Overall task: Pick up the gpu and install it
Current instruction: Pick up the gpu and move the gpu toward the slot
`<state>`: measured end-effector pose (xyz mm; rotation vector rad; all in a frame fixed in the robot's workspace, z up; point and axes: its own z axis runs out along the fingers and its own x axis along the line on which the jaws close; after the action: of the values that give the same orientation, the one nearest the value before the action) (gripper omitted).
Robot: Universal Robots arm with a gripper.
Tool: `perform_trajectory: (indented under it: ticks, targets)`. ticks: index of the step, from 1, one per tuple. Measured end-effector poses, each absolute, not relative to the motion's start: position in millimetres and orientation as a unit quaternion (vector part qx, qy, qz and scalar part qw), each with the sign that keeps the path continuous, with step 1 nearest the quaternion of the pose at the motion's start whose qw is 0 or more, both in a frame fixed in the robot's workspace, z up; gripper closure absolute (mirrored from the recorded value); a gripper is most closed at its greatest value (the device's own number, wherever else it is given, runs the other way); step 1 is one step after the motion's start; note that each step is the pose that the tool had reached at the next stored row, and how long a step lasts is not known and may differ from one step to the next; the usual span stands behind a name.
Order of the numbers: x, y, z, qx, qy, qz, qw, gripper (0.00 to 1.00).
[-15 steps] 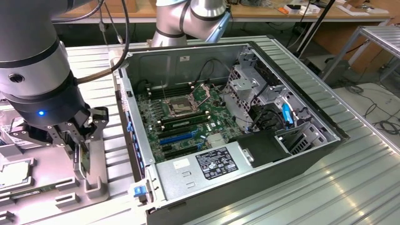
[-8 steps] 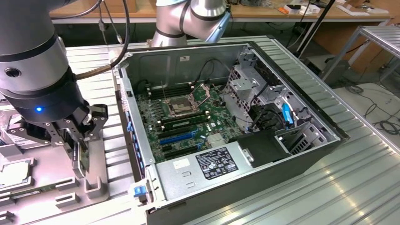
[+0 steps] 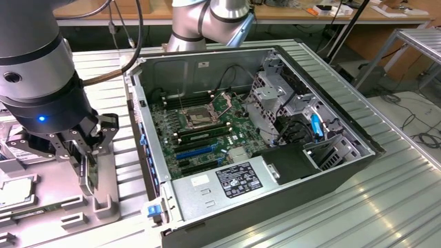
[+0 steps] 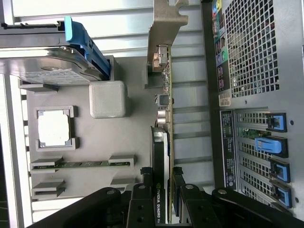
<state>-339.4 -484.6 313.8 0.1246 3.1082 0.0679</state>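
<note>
Now our hand (image 4: 161,173) grips the gpu (image 4: 160,147)
Half closed, we pinch both faces; it hangs on edge above the tray (image 4: 128,137) beside the computer case (image 4: 251,47)

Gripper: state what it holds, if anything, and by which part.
The gripper holds the gpu, fingers on its two flat faces, at the end away from the metal bracket.

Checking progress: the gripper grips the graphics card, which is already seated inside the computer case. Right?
No. The graphics card hangs on edge above the gray tray outside the computer case, with the gripper gripping it; the wrist view shows this.
</note>
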Motion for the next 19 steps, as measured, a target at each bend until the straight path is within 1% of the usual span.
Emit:
perform_trajectory:
  ticks: [8,19]
  targets:
    - [-339.5,-484.6,315.5,0.040,0.999,0.022,0.015,0.73]
    - [-339.5,-484.6,338.3,0.040,0.999,0.022,0.015,0.73]
